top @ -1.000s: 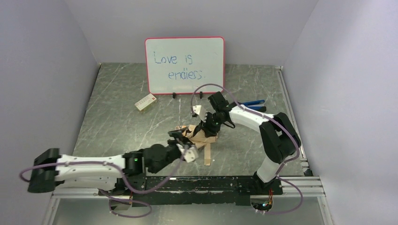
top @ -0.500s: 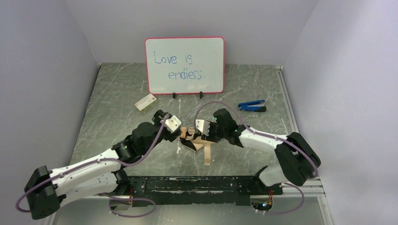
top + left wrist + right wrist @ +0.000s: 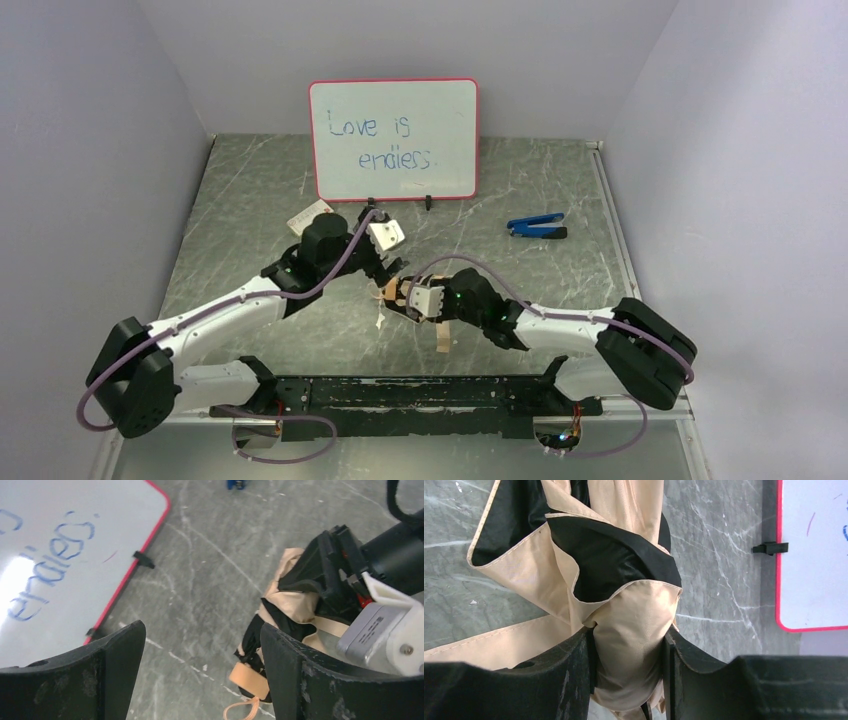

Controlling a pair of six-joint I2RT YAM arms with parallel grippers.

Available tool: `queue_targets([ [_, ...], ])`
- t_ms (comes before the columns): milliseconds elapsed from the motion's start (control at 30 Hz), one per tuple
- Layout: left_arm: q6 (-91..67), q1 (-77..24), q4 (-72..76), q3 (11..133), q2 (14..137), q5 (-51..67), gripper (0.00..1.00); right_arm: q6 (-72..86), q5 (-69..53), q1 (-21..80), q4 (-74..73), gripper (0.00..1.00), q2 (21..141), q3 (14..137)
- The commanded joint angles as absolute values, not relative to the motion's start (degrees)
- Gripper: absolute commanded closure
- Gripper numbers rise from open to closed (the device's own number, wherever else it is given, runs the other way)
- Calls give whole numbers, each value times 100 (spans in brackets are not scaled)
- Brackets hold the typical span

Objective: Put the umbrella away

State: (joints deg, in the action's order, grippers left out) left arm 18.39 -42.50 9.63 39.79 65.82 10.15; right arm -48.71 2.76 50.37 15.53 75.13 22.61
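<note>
Between the fingers of the right pincer point(image 3: 629, 652), a wad of the tan-and-black umbrella point(image 3: 616, 562) sits pinched tight, while the rest of the folded bundle spills ahead of it onto the grey table point(image 3: 250, 200). Just across the bundle, the left pincer point(image 3: 200, 665) hangs with its fingers spread wide and nothing between them. The umbrella's pale handle point(image 3: 248, 677) lies below, near its right finger. Beyond the left pincer stands a whiteboard point(image 3: 393, 138), and a blue stapler point(image 3: 537, 224) lies well off to the far right of both.
</note>
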Motion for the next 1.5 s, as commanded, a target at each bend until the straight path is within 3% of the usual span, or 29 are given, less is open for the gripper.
queue_targets([
  [0, 2223, -4210, 475, 4420, 6940, 2233, 12, -4923, 1302, 5311, 759, 78, 7686, 1803],
  [833, 3939, -4021, -2665, 6927, 10103, 4352, 15, -5519, 2436, 6155, 1852, 79, 7708, 1258],
  [1467, 3623, -4092, -2867, 7488, 11223, 4692, 18, -5305, 2562, 6473, 2174, 79, 8022, 1342],
])
